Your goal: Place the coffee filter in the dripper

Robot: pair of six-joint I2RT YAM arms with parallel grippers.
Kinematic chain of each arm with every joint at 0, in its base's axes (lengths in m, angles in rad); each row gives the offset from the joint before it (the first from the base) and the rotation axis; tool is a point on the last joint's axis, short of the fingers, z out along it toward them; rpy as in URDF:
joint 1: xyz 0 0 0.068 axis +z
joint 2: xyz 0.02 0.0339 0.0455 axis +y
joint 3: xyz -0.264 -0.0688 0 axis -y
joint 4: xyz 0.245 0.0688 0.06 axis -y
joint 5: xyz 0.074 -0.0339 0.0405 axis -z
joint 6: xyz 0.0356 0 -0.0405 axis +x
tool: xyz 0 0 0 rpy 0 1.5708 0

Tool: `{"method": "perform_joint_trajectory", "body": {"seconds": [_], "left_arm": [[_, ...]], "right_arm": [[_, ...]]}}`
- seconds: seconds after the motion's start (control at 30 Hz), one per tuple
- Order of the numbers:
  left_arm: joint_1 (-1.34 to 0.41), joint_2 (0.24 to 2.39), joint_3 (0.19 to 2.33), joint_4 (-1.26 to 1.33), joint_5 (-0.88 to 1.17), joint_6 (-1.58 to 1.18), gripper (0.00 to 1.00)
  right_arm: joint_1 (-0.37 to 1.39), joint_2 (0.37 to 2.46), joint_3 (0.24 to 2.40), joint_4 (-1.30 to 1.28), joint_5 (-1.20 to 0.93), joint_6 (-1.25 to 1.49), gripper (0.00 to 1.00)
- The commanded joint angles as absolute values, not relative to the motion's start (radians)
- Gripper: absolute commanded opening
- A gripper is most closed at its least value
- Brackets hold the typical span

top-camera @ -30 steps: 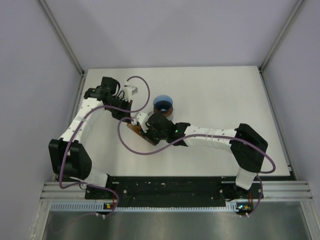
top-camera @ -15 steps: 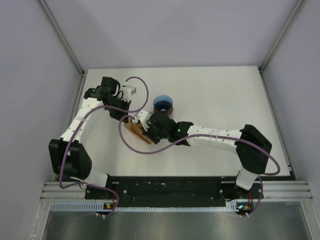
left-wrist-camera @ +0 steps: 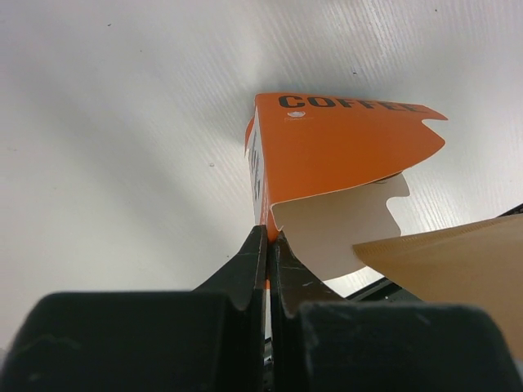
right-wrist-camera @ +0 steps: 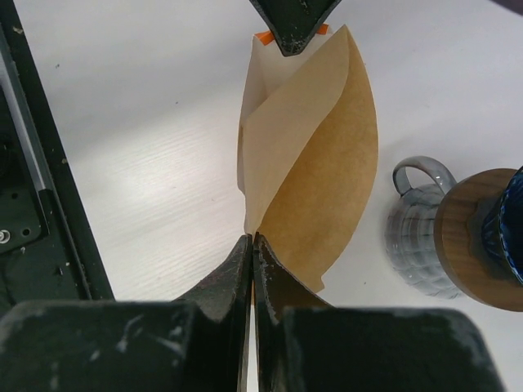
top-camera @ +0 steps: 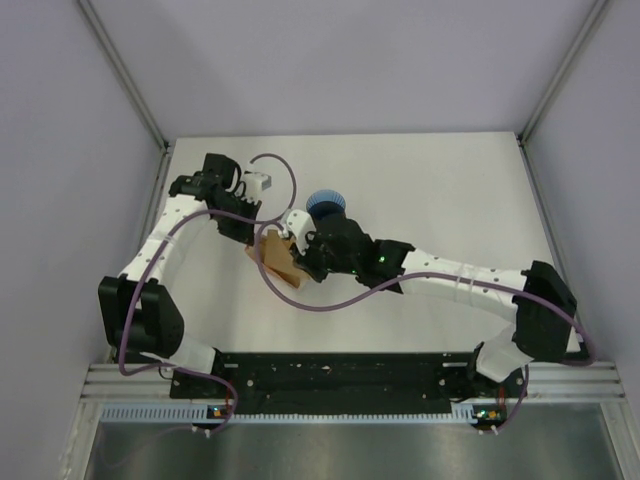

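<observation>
Right wrist view: the right fingers (right-wrist-camera: 233, 269) are pinched shut on the lower point of the coffee filter (right-wrist-camera: 319, 163), a tan paper cone fanning upward from the grip. Just beyond the paper stands a grey mug (right-wrist-camera: 413, 237) with a wooden collar (right-wrist-camera: 482, 237) on top, and the blue dripper (right-wrist-camera: 516, 220) sits in it, cut off by the frame edge.

Left wrist view shows the left fingers (left-wrist-camera: 245, 261) clamped on the lower corner of the orange pack (left-wrist-camera: 327, 155), whose mouth gapes open. One corner of the filter juts in at lower right.

From above, the change over the last second is plain. The right arm has swung its wrist toward the far edge of the table (top-camera: 450, 190), and the filter, a dark sliver low beside the pack a moment ago, now shows as a broad pale sheet drawn out toward the dripper (top-camera: 325, 203), left of the middle, well short of the far edge. The draw from the pack looks all but done, leaving the carry and the seating in the funnel.

Whether the filter's top edge is wholly free of the pack cannot be told, since the left fingertip covers that spot. The right wrist hides the mug from above, and only "COFFEE" of the pack's print is readable.
</observation>
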State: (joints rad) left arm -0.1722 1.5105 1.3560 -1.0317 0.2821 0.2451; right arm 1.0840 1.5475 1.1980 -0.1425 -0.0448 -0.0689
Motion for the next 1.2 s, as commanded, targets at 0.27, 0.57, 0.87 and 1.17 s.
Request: {"method": "perform_joint_trajectory", "body": {"seconds": [0.27, 0.57, 0.87, 1.17], "left_arm": [[-0.132, 1.519, 1.445, -1.049, 0.23, 0.247, 0.0], [-0.087, 1.623, 1.577, -1.039, 0.154, 0.241, 0.0], [-0.077, 1.842, 1.81, -1.104, 0.069, 0.285, 0.0], [-0.071, 1.945, 1.891, -1.129, 0.087, 0.291, 0.06]], "right_arm": [[1.069, 1.358, 1.203, -0.21, -0.003, -0.133, 0.0], [1.042, 1.272, 1.201, -0.279, 0.138, -0.176, 0.0], [1.025, 1.21, 1.175, -0.311, 0.201, -0.186, 0.0], [1.02, 1.218, 1.172, -0.331, 0.222, -0.19, 0.0]]}}
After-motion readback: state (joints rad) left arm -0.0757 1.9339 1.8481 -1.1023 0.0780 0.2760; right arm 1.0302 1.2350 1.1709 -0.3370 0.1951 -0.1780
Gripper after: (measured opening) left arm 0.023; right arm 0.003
